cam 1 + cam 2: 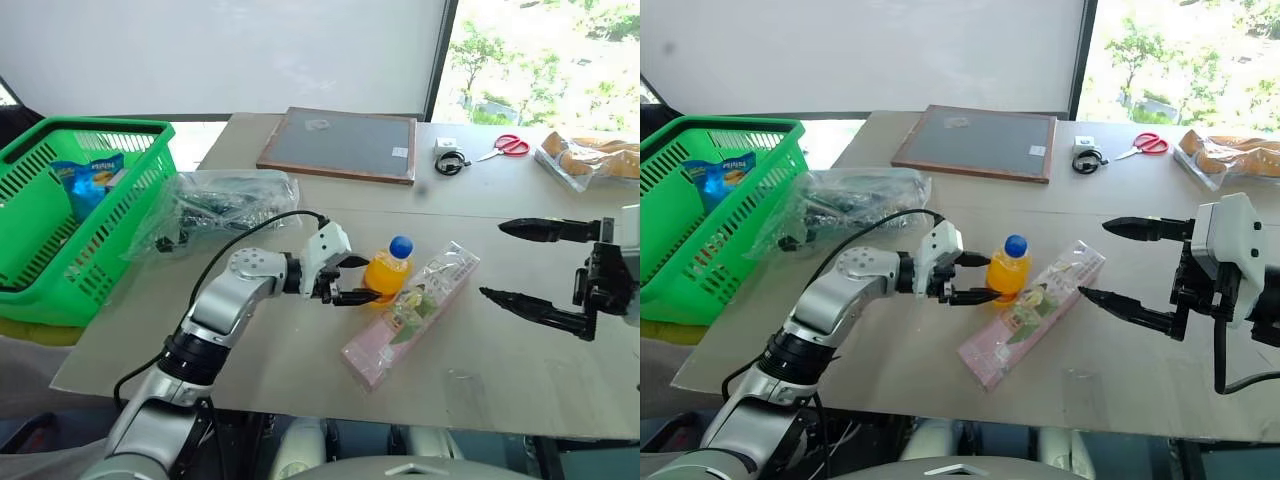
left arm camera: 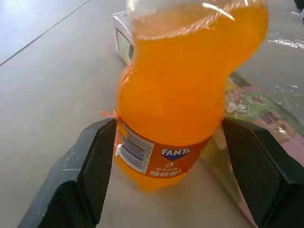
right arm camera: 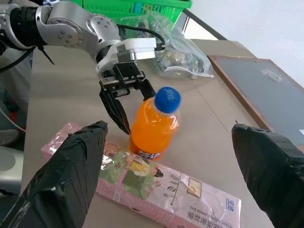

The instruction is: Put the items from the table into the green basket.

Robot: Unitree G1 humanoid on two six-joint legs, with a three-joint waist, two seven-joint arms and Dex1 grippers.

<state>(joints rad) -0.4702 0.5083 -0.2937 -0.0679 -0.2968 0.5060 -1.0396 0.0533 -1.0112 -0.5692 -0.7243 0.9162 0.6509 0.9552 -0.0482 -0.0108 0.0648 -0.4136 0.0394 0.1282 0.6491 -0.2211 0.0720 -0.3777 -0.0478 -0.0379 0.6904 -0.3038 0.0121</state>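
Note:
A small orange-soda bottle (image 1: 387,272) with a blue cap stands upright mid-table. My left gripper (image 1: 368,280) is open, and its fingers (image 2: 90,166) flank the bottle's lower body (image 2: 175,95) closely on both sides. Just right of the bottle a long pink packet (image 1: 415,310) lies at an angle, touching it. A see-through plastic bag (image 1: 225,205) with dark and green contents lies beside the green basket (image 1: 90,125) at the table's left edge. Over the right side of the table (image 1: 300,340), my right gripper (image 1: 494,260) hangs open with nothing between its fingers (image 3: 71,171).
A blue snack packet (image 1: 90,180) lies inside the basket. At the back of the table are a framed dark board (image 1: 340,143), a coiled black cable (image 1: 450,160), red-handled scissors (image 1: 510,146) and a clear bag of bread (image 1: 590,158).

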